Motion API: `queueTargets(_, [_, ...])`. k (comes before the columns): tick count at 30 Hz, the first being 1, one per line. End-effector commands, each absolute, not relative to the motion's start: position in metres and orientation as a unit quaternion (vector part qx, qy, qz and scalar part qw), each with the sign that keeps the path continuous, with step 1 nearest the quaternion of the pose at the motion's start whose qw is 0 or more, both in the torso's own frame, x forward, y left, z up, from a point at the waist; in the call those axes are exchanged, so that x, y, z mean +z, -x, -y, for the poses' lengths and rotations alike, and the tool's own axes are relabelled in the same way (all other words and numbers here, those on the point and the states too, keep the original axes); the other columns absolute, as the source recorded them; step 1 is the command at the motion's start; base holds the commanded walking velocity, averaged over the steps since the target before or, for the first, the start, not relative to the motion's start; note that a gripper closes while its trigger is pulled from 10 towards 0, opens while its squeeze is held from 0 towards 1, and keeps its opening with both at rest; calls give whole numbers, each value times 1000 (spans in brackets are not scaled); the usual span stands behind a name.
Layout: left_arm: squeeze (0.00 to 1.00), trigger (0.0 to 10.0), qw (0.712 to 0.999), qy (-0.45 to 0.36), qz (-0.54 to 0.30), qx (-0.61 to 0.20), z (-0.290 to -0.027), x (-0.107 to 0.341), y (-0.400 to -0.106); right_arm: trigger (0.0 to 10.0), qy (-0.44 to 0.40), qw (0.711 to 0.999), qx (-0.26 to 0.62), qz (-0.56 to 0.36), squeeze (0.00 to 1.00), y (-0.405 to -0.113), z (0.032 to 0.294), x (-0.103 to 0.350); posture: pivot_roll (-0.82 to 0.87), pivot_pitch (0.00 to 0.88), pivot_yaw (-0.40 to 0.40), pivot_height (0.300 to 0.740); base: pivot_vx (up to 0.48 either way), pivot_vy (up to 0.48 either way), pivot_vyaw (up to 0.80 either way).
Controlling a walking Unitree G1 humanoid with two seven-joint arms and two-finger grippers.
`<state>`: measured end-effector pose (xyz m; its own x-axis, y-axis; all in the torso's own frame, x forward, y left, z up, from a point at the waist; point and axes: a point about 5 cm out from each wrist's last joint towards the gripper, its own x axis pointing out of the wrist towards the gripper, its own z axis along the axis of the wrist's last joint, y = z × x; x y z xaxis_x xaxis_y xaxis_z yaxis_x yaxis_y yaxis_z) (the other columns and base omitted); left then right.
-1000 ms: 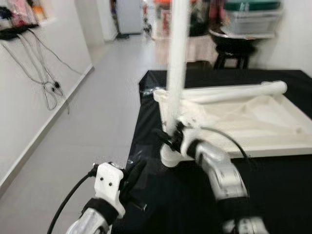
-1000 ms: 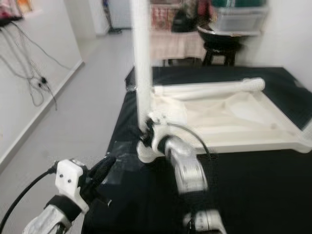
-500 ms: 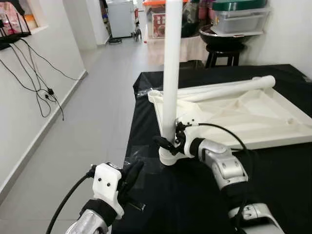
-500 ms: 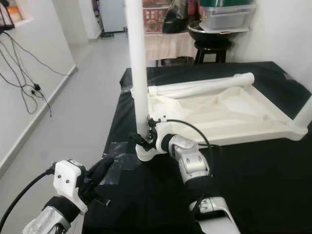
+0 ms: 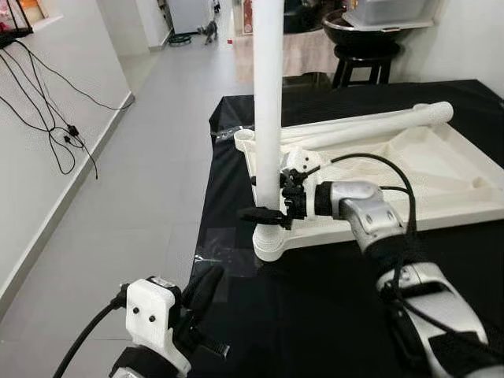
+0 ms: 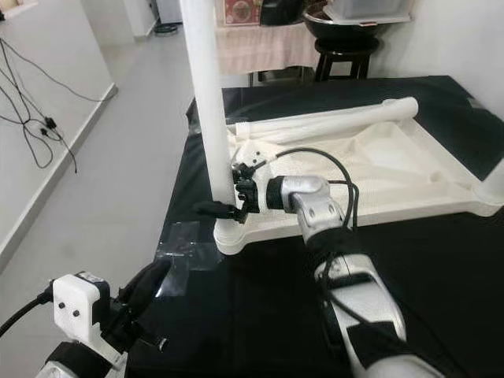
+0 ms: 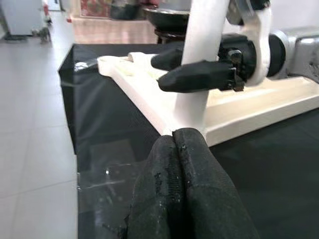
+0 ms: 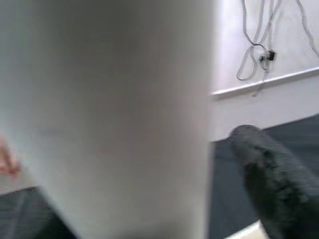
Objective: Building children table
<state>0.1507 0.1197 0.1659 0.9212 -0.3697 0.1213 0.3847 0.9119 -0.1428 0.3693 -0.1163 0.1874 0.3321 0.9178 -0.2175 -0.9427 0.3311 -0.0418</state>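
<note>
Tabletop: I see a white plastic tabletop (image 5: 409, 177) lying upside down on a black cloth (image 5: 315, 315) that covers the work surface; its ribbed underside faces up.
Upright leg: a white round table leg (image 5: 268, 102) stands vertical in the socket at the near left corner of the tabletop and runs up out of the head views.
Loose leg: a second white leg (image 5: 370, 130) lies flat along the far edge of the tabletop, its open end pointing right.
Right gripper: my right gripper (image 5: 264, 211) reaches in from the right and sits at the base of the upright leg, just above the corner socket. In the left wrist view one black finger (image 7: 199, 77) lies across the near side of the leg and the other shows behind it, so the fingers are open around the leg.
Right wrist view: the leg (image 8: 114, 114) is a blurred white column very close to the lens, with one black finger (image 8: 266, 169) beside it.
Left gripper: my left gripper (image 5: 203, 293) is held up at the near left edge of the cloth, well apart from the tabletop. Its two fingertips (image 7: 172, 154) press together with nothing between them.
Surroundings: grey tiled floor (image 5: 134, 181) on the left, cables (image 5: 55, 102) hanging on the white wall, a black stool (image 5: 366, 59) beyond the far edge.
Writing: I can read no label or brand on any part.
</note>
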Motion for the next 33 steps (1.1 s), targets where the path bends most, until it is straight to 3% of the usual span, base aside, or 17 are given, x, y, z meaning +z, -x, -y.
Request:
queueTargets(1, [0,10000,977,90,54,-186,-118,168,-149,0,75,806,580,-88,0,-369,113,181,-11,41,49,740,0,0,0])
queueTargets(6, [0,10000,975,120,57,-181,-116,165,-150,0,79,805,580,-95,0,-366,120,170,-15,45,46,740,0,0,0])
queueTargets(11, [0,10000,979,127,57,-149,-118,160,-152,0,85,833,540,-91,0,-360,132,158,-16,53,43,740,0,0,0])
queueTargets(12, [0,10000,980,124,60,-143,-119,160,-151,0,76,852,507,-102,0,-355,133,149,-9,66,32,740,0,0,0])
queueTargets(13, [0,10000,980,123,63,-142,-121,161,-151,0,61,907,401,-114,0,-351,126,137,-21,73,44,740,0,0,0])
queueTargets(14, [0,10000,979,121,65,-149,-121,162,-152,0,37,918,367,-145,0,-326,108,119,-26,90,48,740,0,0,0])
queueTargets(17, [0,10000,979,121,65,-149,-121,162,-152,0,37,918,367,-145,0,-326,108,119,-26,90,48,740,0,0,0])
queueTargets(18, [0,10000,978,120,66,-155,-122,163,-152,0,19,924,345,-165,0,-305,98,112,-29,91,54,740,0,0,0])
queueTargets(25, [0,10000,975,118,68,-176,-120,161,-156,0,25,931,331,-152,0,-318,99,118,-32,56,54,740,0,0,0])
queueTargets(26, [0,10000,974,114,75,-181,-119,161,-158,10000,39,931,332,-144,0,-332,99,124,-33,58,60,740,0,0,0])
queueTargets(27, [0,10000,974,114,75,-181,-119,161,-158,10000,39,931,332,-144,0,-332,99,124,-33,58,60,740,0,0,0])
queueTargets(29, [0,10000,974,115,77,-181,-118,162,-158,10000,38,919,366,-143,1000,-333,97,129,-34,56,63,740,0,0,0])
queueTargets(33, [0,10000,972,119,77,-185,-116,162,-160,10000,20,897,433,-89,1000,-335,95,159,-36,53,62,740,0,0,0])
